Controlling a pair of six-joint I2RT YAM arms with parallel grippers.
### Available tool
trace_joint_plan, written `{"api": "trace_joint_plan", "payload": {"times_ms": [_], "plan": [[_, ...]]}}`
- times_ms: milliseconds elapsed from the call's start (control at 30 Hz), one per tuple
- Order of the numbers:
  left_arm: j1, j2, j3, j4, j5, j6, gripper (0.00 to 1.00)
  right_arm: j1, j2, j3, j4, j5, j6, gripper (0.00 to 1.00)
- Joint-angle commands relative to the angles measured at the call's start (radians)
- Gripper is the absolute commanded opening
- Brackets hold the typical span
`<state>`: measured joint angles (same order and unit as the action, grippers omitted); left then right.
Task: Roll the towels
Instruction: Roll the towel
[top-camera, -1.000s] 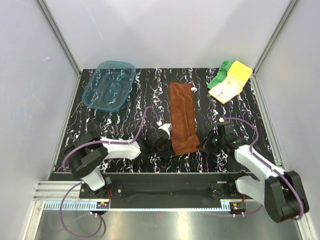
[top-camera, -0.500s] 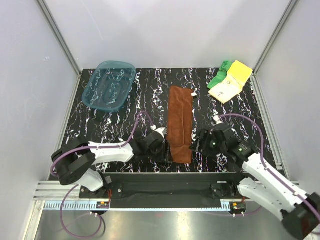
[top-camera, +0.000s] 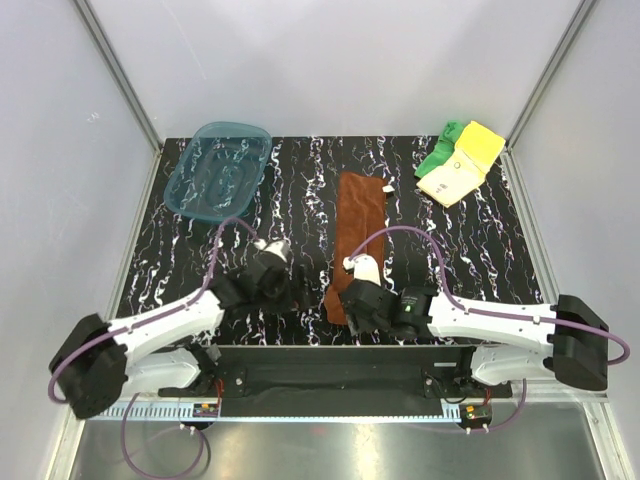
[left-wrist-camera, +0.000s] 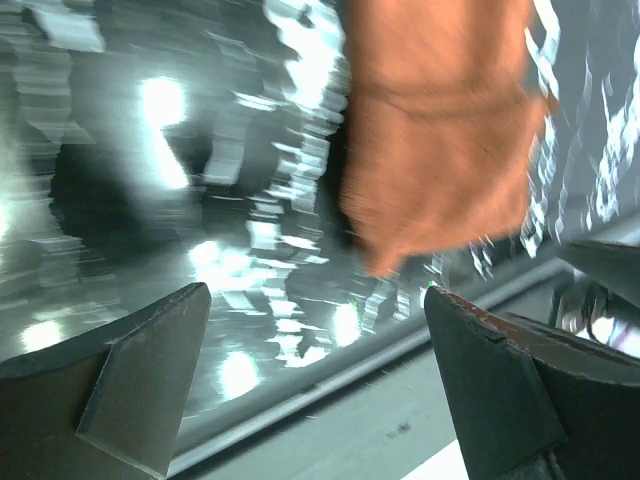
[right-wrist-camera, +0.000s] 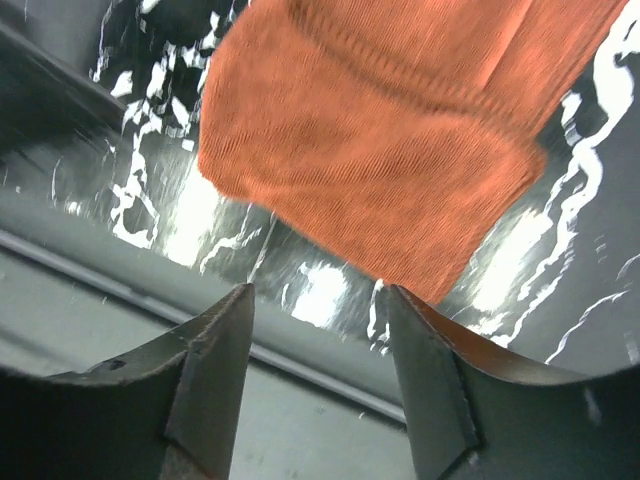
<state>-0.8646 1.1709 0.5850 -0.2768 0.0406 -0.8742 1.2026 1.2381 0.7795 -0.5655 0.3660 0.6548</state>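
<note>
The rust-brown towel lies flat as a long strip near the middle of the black marbled table, its far end pointing toward the back wall and its near end close to the front edge. In the top view the right gripper sits over that near end and hides part of it. The right arm reaches in low from the right side, across the front of the table. In the right wrist view the right gripper has its jaws moderately apart with nothing between them. The towel lies just beyond the fingertips, and a ridge across it suggests that its end is doubled over, though the blur makes it hard to say whether this is a fold or a first turn of a roll. The left gripper is to the left of the towel and apart from it, above bare table. In the left wrist view the left gripper stands wide open and holds nothing, with the towel up and to the right of its fingers. The pale yellow towel and the bright green towel lie overlapping in the far right corner, well apart from both grippers. The teal tray sits in the far left corner
</note>
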Motion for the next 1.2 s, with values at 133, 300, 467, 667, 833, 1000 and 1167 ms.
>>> {"api": "trace_joint_plan", "payload": {"times_ms": [133,300,467,667,833,1000,1167], "plan": [[0.101,-0.143,-0.083,-0.094,-0.013,0.046,0.94,0.005,0.053,0.009,0.121,0.062,-0.159,0.73],[0.119,-0.168,-0.076,-0.096,-0.016,0.053,0.94,0.008,0.127,0.012,0.182,0.007,-0.165,0.79],[0.139,-0.178,-0.071,-0.105,-0.013,0.072,0.94,0.008,0.247,0.055,0.173,0.002,-0.190,0.82],[0.153,-0.198,-0.097,-0.110,-0.010,0.075,0.93,0.008,0.351,0.041,0.223,-0.025,-0.150,0.84],[0.164,-0.209,-0.116,-0.108,-0.005,0.080,0.93,0.008,0.389,0.052,0.228,-0.018,-0.130,0.75],[0.173,-0.218,-0.116,-0.110,-0.004,0.087,0.92,0.008,0.416,0.067,0.210,-0.001,-0.121,0.46],[0.179,-0.241,-0.097,-0.137,-0.007,0.101,0.93,0.006,0.417,0.112,0.159,-0.064,-0.104,0.27]]}}
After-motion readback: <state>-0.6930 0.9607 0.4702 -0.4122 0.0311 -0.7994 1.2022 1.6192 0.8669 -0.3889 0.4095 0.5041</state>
